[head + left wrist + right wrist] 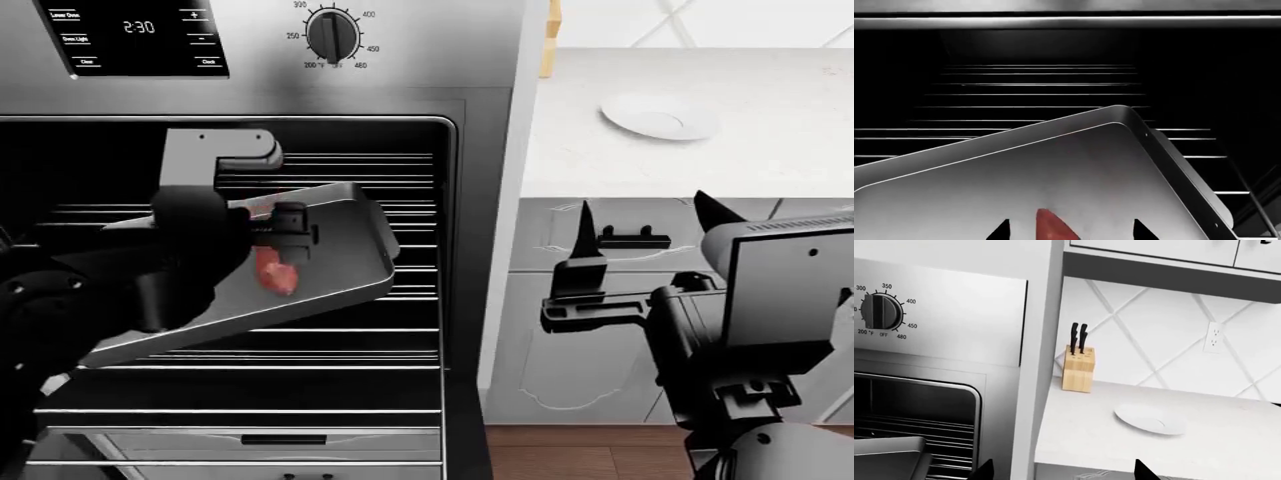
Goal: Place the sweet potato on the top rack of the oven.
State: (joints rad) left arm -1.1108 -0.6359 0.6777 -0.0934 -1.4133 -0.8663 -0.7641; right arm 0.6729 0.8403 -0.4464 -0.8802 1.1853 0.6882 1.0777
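One gripper, the left gripper [283, 238], is open and empty above the sweet potato [276, 274], which lies on a tilted tray [350, 262] inside the oven [400, 80]; it should be backing away from the tray. Right gripper [641, 225] is idling open, empty.

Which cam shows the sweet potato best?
Head view: the sweet potato shows nearly whole on the tray. Left wrist view catches only its reddish tip at the frame edge. Right wrist view shows none of it.

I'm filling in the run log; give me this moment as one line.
left gripper: over tray, open and empty, sweet potato lying on the tray | tray: tilted on oven rack | right gripper: open, idle by counter
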